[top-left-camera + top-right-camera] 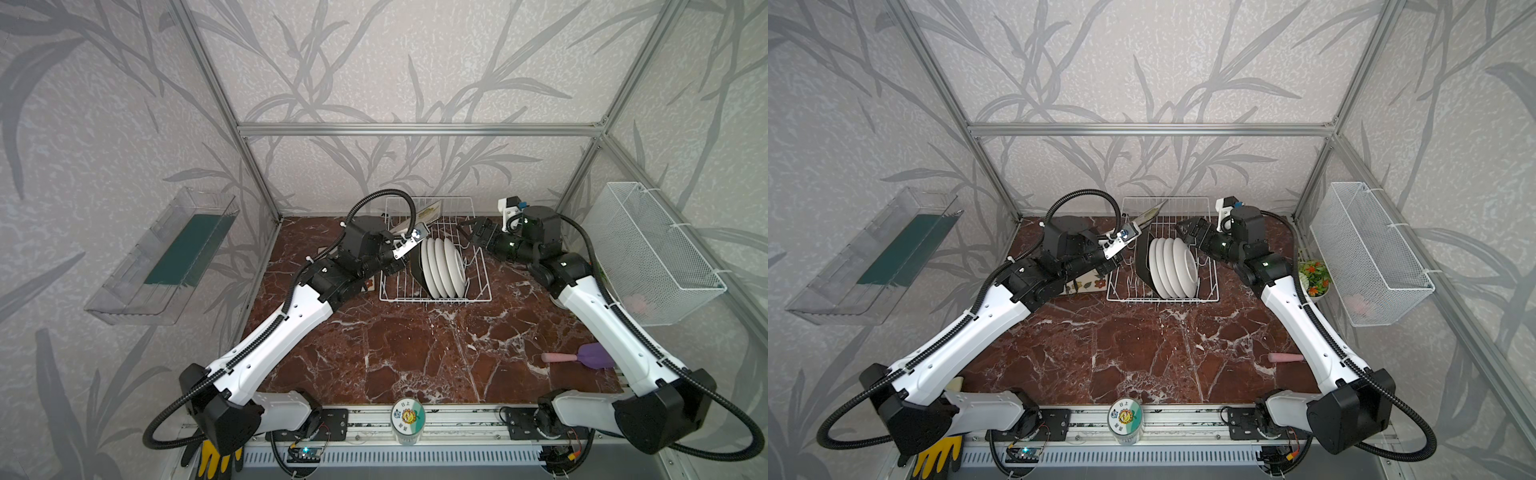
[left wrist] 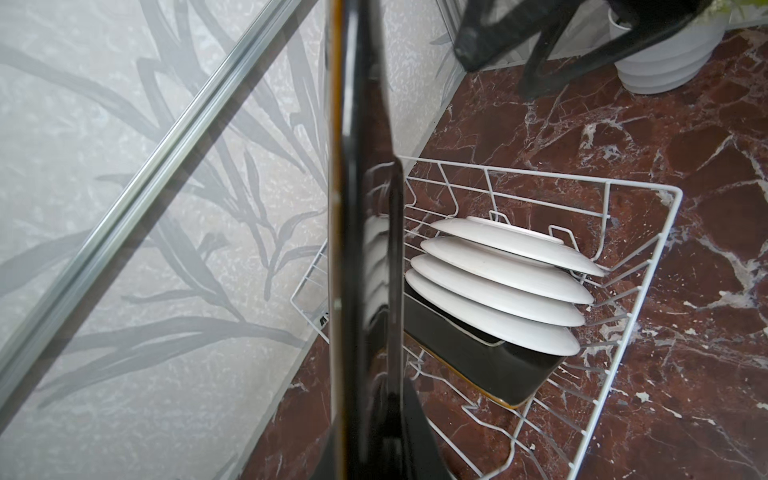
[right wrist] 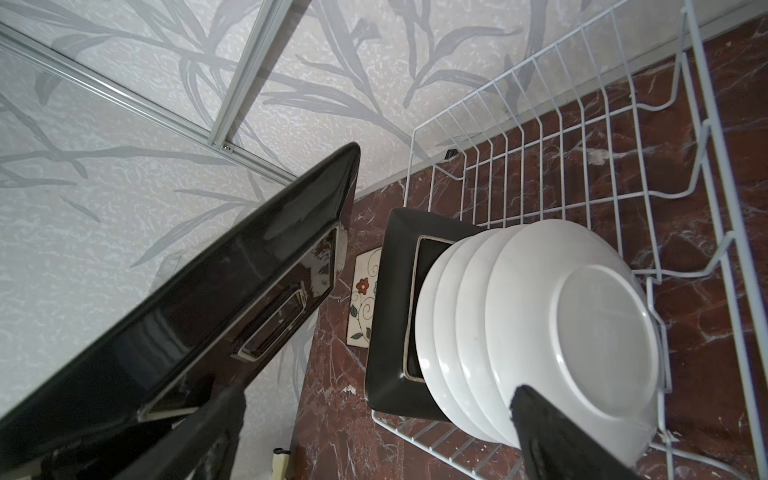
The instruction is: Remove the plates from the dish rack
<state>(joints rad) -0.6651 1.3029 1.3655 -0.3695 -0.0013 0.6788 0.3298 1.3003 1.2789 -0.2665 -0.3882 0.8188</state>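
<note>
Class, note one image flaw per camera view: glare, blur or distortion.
Left wrist view: the held black plate looms close and blurred, mirroring the white plates. Right wrist view: glare streaks its glossy back. Both top views: frame posts splay outward.

White arms [image 1: 270,345] carry black joints [image 1: 332,278] and ribbed cables [image 1: 386,191].

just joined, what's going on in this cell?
Left gripper is shut on a black-backed rounded-square plate, held tilted, clear of the white wire dish rack. Right gripper hangs open beside four round white plates standing in the rack, next to another black-backed plate. One flower-faced plate lies on the marble tabletop, left of the rack.
</note>
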